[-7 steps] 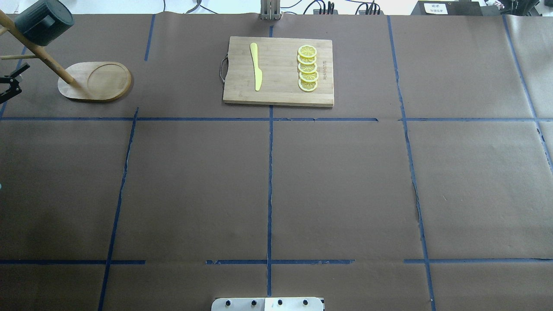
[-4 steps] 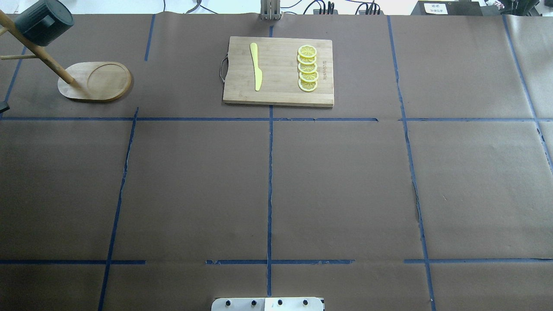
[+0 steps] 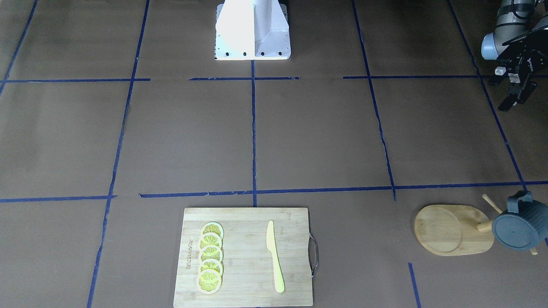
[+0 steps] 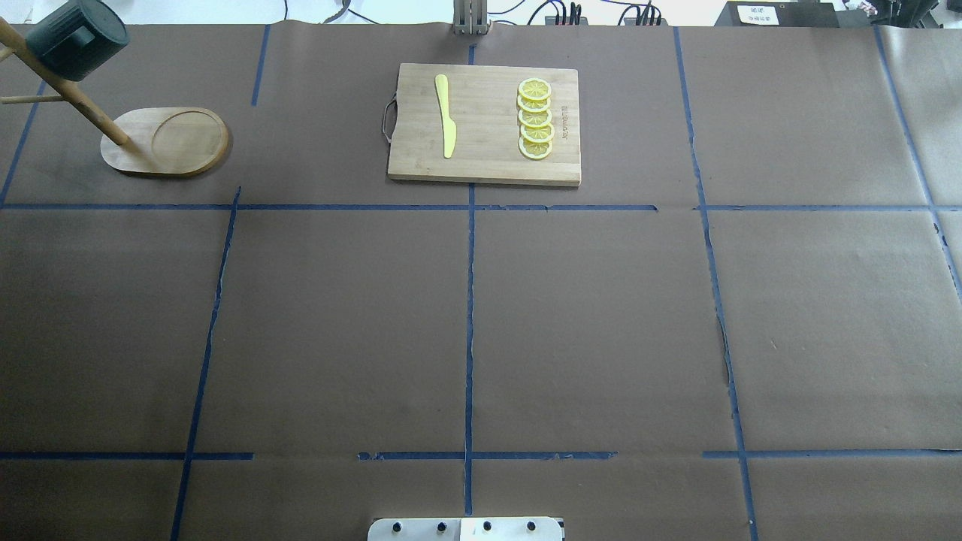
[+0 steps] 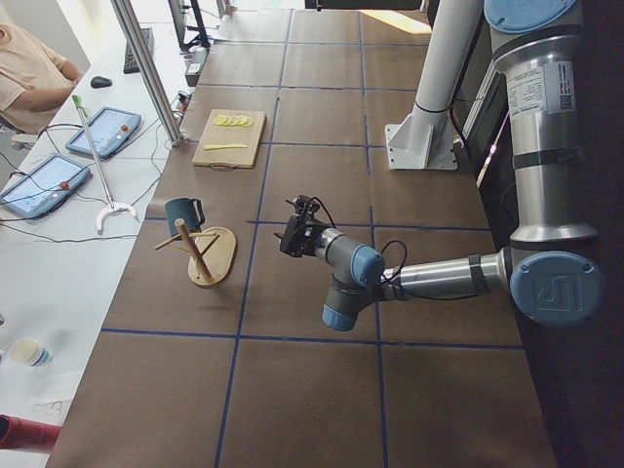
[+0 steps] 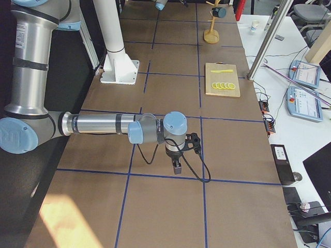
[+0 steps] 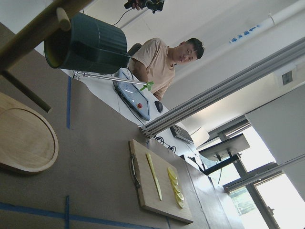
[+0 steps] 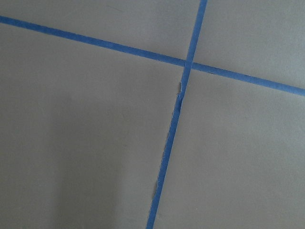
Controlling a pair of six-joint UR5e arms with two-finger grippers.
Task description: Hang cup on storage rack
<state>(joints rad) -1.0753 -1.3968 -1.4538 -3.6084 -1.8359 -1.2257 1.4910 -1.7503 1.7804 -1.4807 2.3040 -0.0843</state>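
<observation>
Overhead exterior view: the cup (image 4: 74,39) hangs on an upper peg of the storage rack (image 4: 120,154), long axis tilted, base turned away from the post. The left gripper (image 3: 519,97), fingers apart and empty, is well clear of the rack; a second ago it was just beside it. The right gripper (image 6: 177,166) is far from the rack, and its fingers are apart.

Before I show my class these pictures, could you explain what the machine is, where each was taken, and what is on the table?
A robot with two arms, each ending in a two-finger gripper. Cameras look from above, from the front, from both table ends and from each wrist. On the table: a cutting board with a knife and lemon slices. The cup hangs on the storage rack. The left gripper is open and empty; the right gripper hovers over the table.
</observation>
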